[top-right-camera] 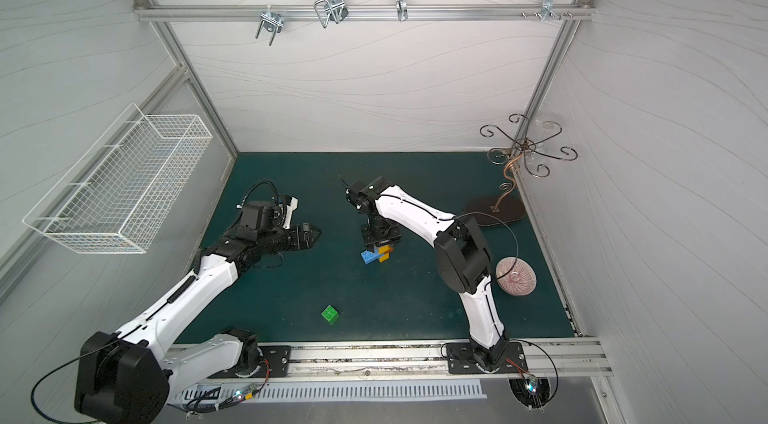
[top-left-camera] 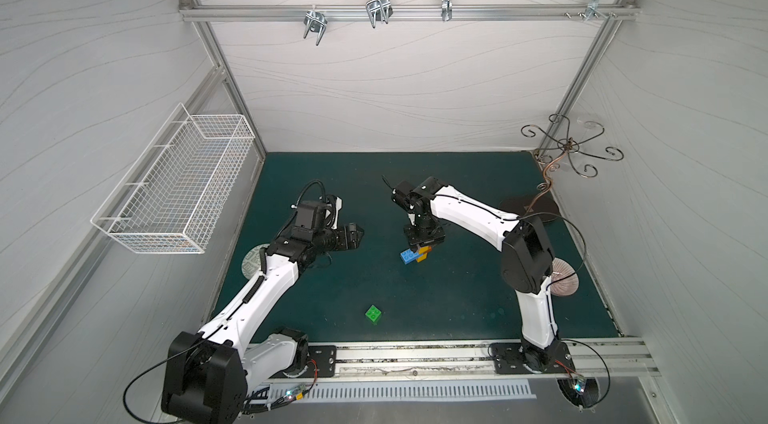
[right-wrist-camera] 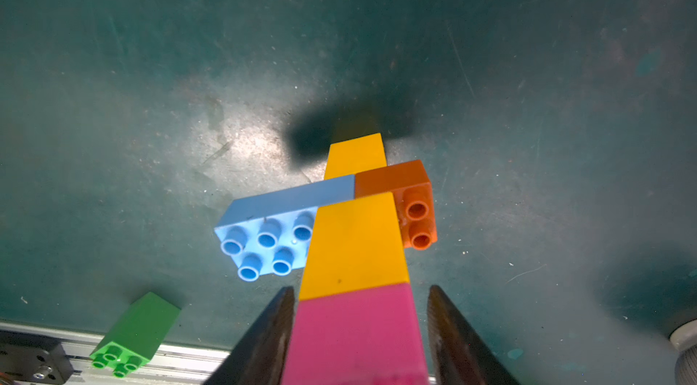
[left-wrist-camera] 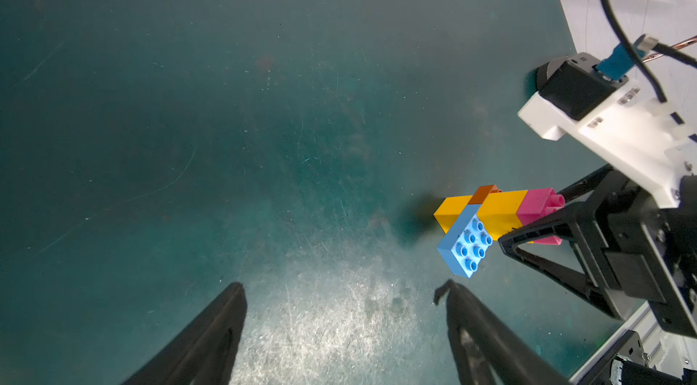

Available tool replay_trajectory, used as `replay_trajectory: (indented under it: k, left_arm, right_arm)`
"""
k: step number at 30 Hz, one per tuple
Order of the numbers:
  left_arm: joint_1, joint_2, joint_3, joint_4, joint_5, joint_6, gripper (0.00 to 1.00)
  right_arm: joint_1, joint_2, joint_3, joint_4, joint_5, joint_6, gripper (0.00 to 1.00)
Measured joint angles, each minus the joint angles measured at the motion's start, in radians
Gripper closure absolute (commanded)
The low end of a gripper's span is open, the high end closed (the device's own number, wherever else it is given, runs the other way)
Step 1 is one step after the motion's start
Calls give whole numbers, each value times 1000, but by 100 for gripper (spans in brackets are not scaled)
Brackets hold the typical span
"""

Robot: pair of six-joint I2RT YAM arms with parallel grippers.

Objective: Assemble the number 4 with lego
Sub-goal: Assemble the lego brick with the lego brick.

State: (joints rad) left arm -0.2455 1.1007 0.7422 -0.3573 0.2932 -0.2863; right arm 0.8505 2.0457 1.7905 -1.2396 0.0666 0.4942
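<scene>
A partly built lego figure (top-left-camera: 417, 255) (top-right-camera: 376, 255) stands mid-mat: a yellow-and-pink column (right-wrist-camera: 354, 240) with a blue bar (right-wrist-camera: 271, 236) and an orange brick (right-wrist-camera: 407, 194) at its sides. My right gripper (right-wrist-camera: 361, 289) (top-left-camera: 424, 244) points down over it. Its fingers flank the pink brick (right-wrist-camera: 358, 334) with narrow gaps, so it is open. The left wrist view also shows the figure (left-wrist-camera: 486, 213). A loose green brick (top-left-camera: 374, 313) (right-wrist-camera: 135, 330) lies nearer the front rail. To the left of the figure my left gripper (top-left-camera: 360, 231) (left-wrist-camera: 344, 289) hangs open and holds nothing.
A white wire basket (top-left-camera: 174, 189) hangs on the left wall. One patterned bowl (top-left-camera: 252, 262) lies half hidden behind the left arm, another (top-right-camera: 516, 276) beside the right arm. A curly metal stand (top-left-camera: 569, 148) with a dark base (top-left-camera: 530, 208) fills the back right corner.
</scene>
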Motion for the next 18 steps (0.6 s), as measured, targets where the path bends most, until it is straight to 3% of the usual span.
replay_trajectory:
  k: [18]
  left_arm:
    - [-5,0,0,0,-1,5,14]
  right_arm:
    - [9,-115,0,0,-19,4,24]
